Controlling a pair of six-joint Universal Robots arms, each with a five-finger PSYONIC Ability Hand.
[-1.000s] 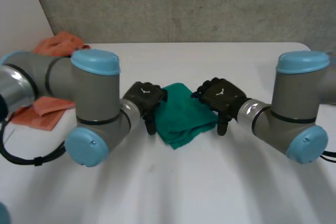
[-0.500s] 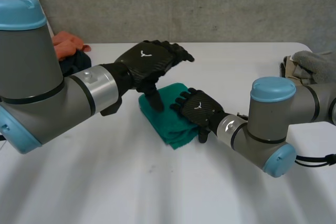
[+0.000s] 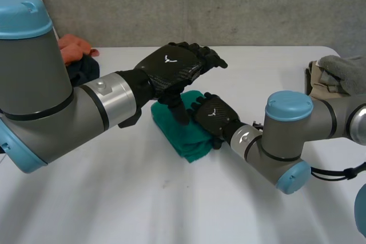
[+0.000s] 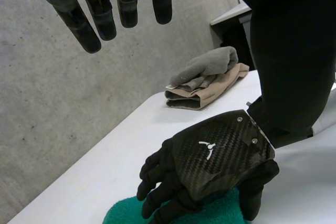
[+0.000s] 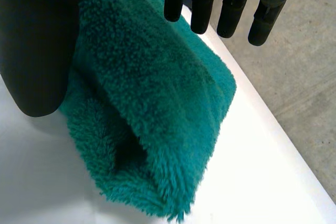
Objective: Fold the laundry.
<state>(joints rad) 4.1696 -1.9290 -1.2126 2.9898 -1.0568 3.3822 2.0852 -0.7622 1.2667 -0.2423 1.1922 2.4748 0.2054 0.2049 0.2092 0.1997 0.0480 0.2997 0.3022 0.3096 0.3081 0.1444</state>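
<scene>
Pinning the green towel (image 3: 184,139)

Lying mid-table, long axis running far-left to near-right. Pressing its right side with the right hand (image 3: 214,115), fingers loose, gripping nothing. Hovering the left hand (image 3: 171,68) above its far end, fingers straight.

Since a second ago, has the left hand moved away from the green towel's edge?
Yes. The left hand has lifted from the left edge of the green towel and now hovers over its far side.

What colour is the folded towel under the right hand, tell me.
The towel is plain teal green, no pattern; the right wrist view shows it best.
</scene>
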